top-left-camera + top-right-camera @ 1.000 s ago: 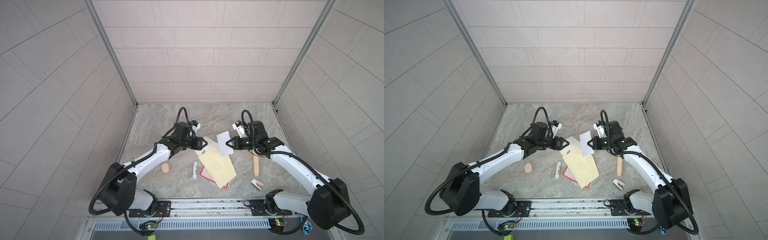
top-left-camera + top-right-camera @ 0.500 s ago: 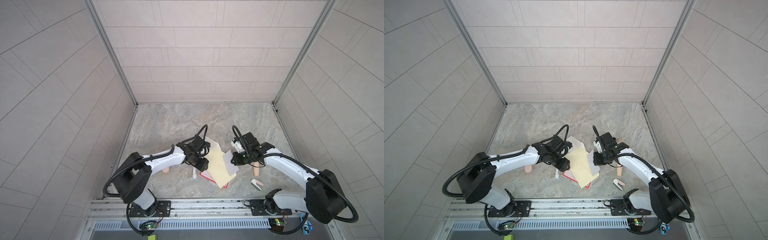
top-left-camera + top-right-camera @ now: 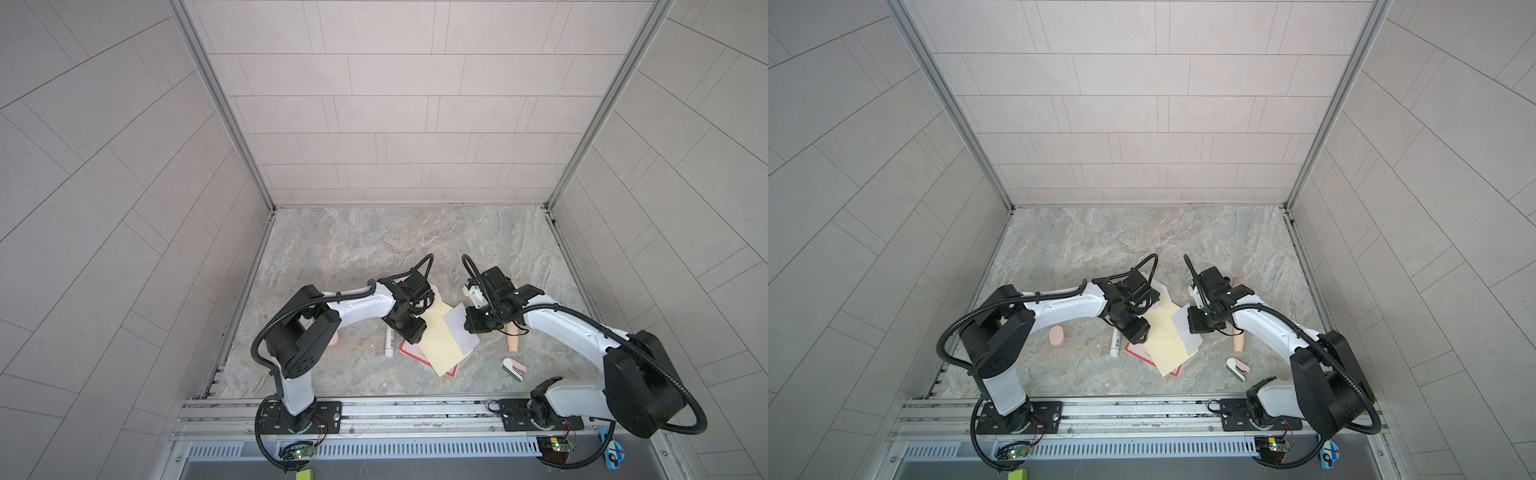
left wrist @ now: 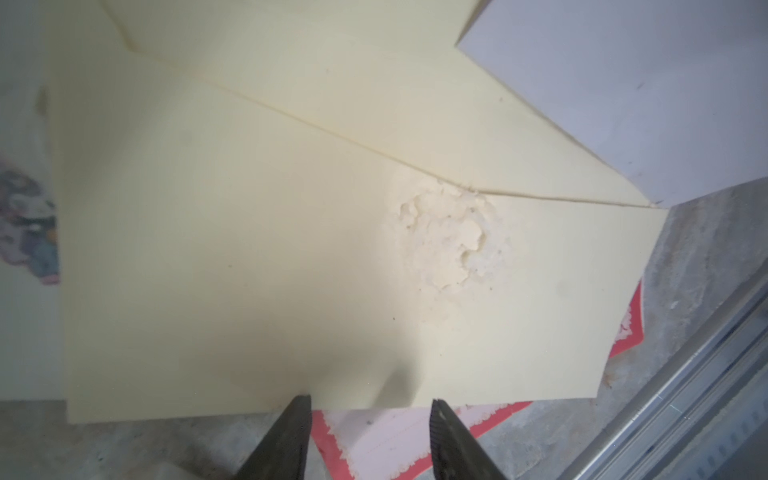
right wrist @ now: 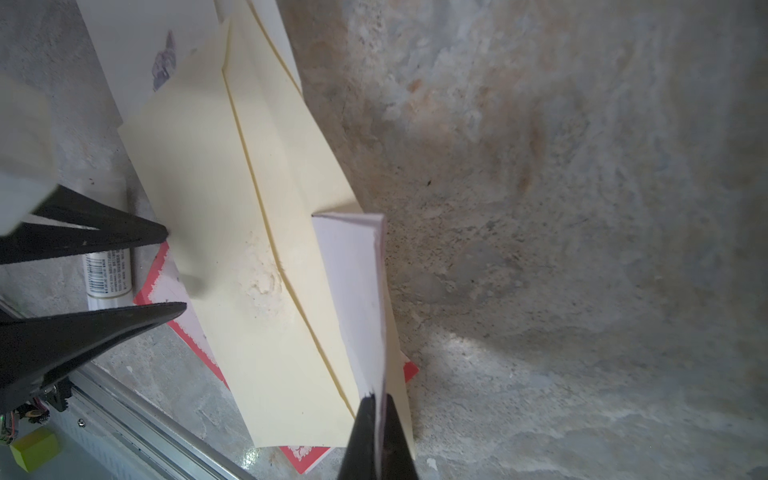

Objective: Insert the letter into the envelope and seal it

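Note:
The envelope (image 3: 438, 345) (image 3: 1165, 340) is pale cream-yellow and lies flat in both top views. Its pointed flap is open, and a torn patch (image 4: 449, 241) sits at the V seam. The white, faintly lilac letter (image 3: 459, 328) (image 5: 353, 291) rests edge-down along the flap side of the envelope (image 5: 232, 208). My right gripper (image 5: 380, 403) (image 3: 471, 326) is shut on the letter's edge. My left gripper (image 4: 370, 405) (image 3: 411, 330) is open. Its tips stand at the opposite edge of the envelope (image 4: 249, 249), where the paper buckles slightly between them.
A red-bordered card (image 4: 395, 432) (image 3: 409, 351) lies under the envelope. A white sheet with a dark print (image 5: 137, 50) pokes out at its far end. A white tube (image 3: 390, 343), a peach stick (image 3: 513, 340), a white-pink clip (image 3: 514, 368) and a peach lump (image 3: 1056, 336) surround it. The metal rail (image 3: 415, 409) runs along the front.
Both arms have dropped and come forward to the envelope. The right gripper has carried the letter down onto its right side. The left gripper has reached its left edge.

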